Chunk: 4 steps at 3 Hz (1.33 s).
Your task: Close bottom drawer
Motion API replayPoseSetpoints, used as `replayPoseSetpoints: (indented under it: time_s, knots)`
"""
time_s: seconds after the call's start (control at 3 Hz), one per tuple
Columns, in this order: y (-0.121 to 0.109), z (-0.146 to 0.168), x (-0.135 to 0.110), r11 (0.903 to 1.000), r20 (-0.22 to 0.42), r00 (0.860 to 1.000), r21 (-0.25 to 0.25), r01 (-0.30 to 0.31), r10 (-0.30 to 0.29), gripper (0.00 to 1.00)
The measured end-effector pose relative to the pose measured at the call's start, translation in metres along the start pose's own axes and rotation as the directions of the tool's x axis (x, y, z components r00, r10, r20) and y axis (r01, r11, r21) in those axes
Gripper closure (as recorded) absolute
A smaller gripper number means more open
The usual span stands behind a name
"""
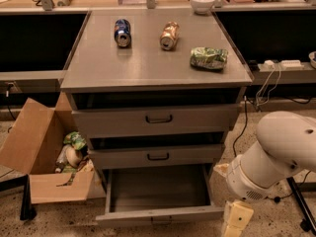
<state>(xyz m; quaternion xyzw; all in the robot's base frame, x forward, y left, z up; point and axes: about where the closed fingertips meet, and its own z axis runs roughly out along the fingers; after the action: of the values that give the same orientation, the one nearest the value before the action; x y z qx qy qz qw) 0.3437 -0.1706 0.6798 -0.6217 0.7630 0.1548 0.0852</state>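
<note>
The bottom drawer of the grey metal cabinet is pulled well out and its tray is empty; its narrow front panel lies near the bottom edge of the view. The middle drawer and the top drawer above it are each slightly out, with dark centre handles. My white arm comes in from the right. The gripper hangs low at the bottom edge, just right of the bottom drawer's front right corner, partly cut off by the frame.
On the cabinet top lie a blue can, a tan can and a green chip bag. A white bowl sits behind. An open cardboard box with trash stands left of the drawers. Cables run at right.
</note>
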Motion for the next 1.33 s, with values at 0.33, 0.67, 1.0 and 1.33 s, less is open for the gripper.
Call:
replayPoseSetpoints:
  time_s: [0.33, 0.67, 1.0, 1.33]
  knots:
    - [0.000, 0.000, 0.000, 1.0000, 0.000, 1.000, 0.000, 0.000, 0.000, 0.00]
    - [-0.009, 0.030, 0.010, 0.9992, 0.024, 1.000, -0.037, 0.016, -0.015, 0.00]
    - [-0.025, 0.109, 0.034, 0.9904, 0.063, 0.994, -0.096, 0.100, -0.094, 0.00]
    - [-0.034, 0.157, 0.050, 0.9824, 0.089, 0.988, -0.125, 0.138, -0.128, 0.00]
